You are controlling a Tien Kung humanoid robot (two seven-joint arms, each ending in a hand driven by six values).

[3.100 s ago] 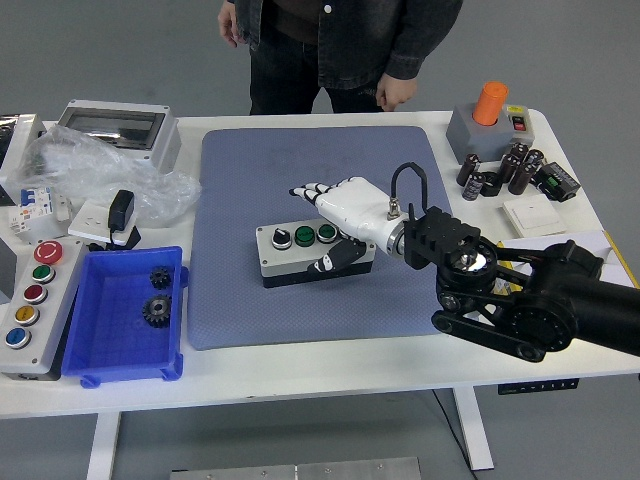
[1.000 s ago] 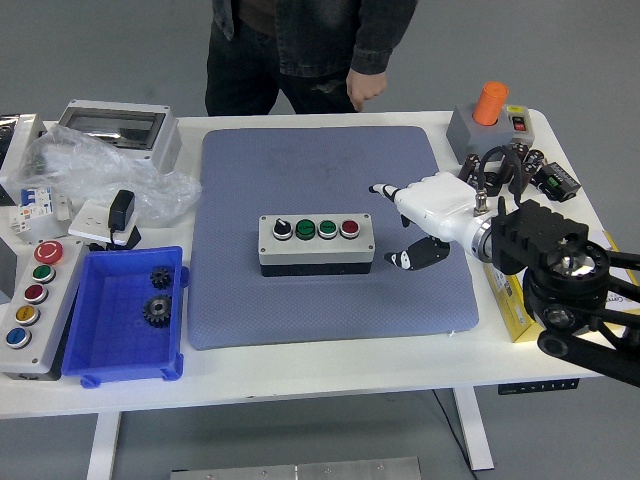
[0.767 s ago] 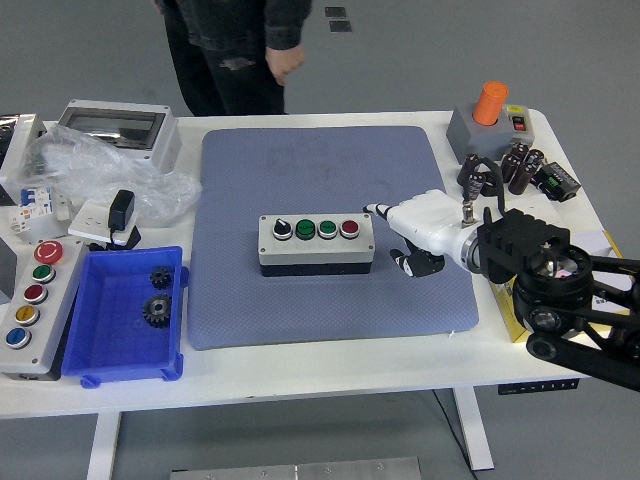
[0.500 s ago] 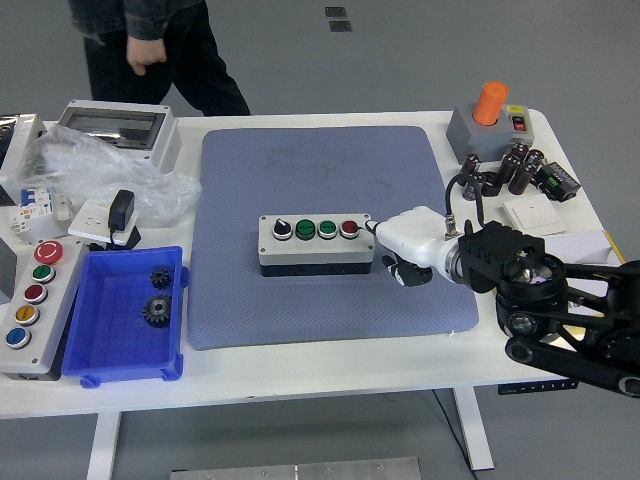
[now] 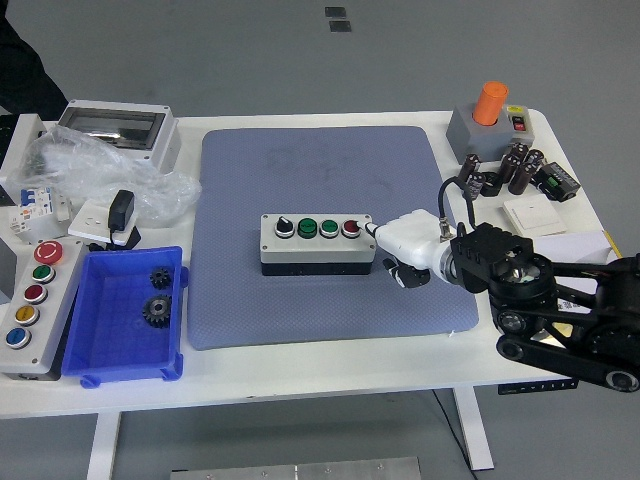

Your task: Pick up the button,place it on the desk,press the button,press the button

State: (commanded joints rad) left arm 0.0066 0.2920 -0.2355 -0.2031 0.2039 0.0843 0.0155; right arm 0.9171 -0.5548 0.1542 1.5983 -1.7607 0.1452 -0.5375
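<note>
Head view: we see the button box [image 5: 317, 243] lying at the centre of the blue mat [image 5: 320, 180]. Our right hand [image 5: 405, 240], at its 3 o'clock, holds nothing, one finger extended touching the red button [image 5: 351, 228]. We judge a sideways push could slide the box toward 9 o'clock instead of pressing.

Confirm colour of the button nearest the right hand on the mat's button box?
Red, the rightmost button on the button box, beside the right hand; head view.
</note>
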